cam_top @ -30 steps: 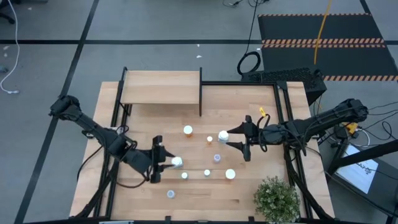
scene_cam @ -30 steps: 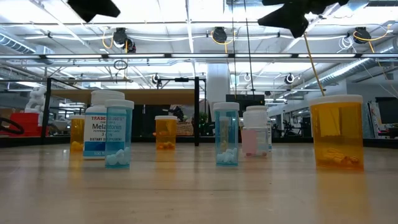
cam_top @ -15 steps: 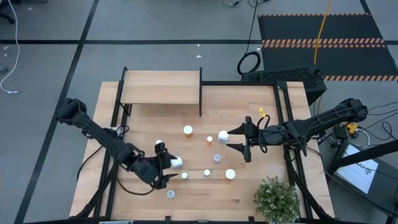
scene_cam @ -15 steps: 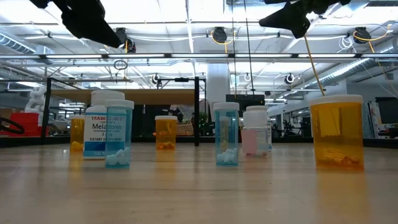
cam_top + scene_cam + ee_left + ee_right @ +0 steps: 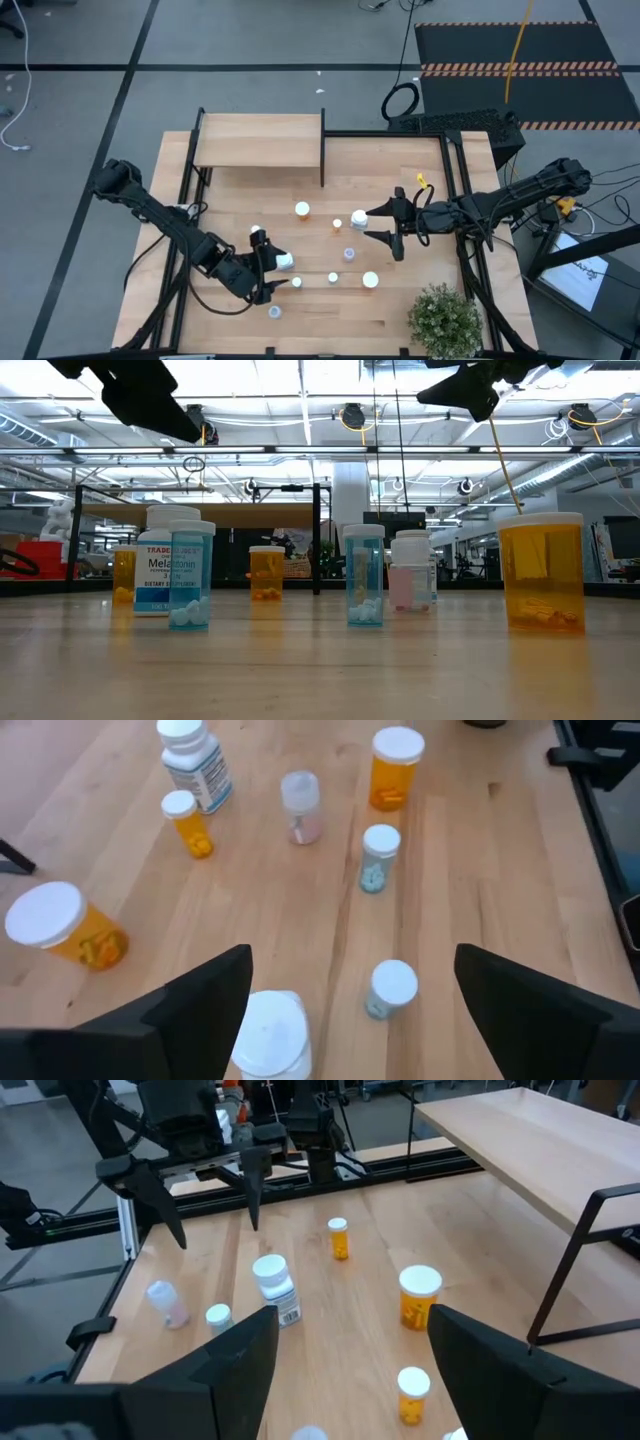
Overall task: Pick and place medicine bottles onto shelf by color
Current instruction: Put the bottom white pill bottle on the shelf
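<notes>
From above, my left gripper (image 5: 268, 264) hangs spread and empty over a white bottle (image 5: 285, 262), my right gripper (image 5: 384, 223) likewise released, the shelf (image 5: 258, 140) bare; at table height, bottles crowd; from my left wrist, I should centre that cap (image 5: 268, 1030), cropped below, before closing.

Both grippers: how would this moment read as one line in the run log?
left gripper: open, above white bottle | right gripper: open, by white-capped bottle | shelf: no bottles | nothing held
</notes>
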Controlling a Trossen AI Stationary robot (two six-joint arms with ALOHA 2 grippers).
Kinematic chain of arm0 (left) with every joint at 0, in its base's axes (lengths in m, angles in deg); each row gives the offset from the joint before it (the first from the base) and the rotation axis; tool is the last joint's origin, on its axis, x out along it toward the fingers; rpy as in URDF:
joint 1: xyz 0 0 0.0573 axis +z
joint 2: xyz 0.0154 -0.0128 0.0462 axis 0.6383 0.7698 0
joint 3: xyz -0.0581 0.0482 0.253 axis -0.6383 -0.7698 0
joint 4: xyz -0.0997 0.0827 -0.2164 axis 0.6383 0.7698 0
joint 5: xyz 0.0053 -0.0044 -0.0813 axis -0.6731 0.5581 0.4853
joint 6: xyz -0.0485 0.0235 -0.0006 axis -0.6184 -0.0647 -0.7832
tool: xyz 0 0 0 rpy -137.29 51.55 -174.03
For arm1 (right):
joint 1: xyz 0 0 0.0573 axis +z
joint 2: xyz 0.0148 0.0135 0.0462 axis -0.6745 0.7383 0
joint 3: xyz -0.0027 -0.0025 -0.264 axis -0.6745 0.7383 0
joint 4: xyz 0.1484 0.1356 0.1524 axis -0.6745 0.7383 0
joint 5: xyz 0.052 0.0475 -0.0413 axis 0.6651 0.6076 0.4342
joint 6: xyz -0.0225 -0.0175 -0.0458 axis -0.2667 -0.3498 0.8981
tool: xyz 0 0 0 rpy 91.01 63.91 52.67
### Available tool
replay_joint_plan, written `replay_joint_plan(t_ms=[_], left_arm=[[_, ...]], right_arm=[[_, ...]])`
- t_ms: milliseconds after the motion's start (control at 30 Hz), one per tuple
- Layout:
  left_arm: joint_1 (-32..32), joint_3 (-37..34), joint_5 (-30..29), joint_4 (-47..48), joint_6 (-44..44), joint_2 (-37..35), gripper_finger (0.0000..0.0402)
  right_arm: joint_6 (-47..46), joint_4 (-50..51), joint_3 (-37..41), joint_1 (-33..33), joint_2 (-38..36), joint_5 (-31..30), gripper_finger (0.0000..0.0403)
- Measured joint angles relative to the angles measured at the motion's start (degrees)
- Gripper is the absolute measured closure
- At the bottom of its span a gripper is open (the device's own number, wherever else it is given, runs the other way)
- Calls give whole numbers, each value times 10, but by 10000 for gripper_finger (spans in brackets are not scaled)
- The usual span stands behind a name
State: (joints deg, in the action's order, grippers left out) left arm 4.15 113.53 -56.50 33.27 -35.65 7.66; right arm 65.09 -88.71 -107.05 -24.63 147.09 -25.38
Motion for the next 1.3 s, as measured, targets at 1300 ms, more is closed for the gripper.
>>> replay_joint_plan(t_ms=[1300], left_arm=[[17,-67,-59,12,-29,15,57]], right_arm=[[-2,0,0,0,0,16,149]])
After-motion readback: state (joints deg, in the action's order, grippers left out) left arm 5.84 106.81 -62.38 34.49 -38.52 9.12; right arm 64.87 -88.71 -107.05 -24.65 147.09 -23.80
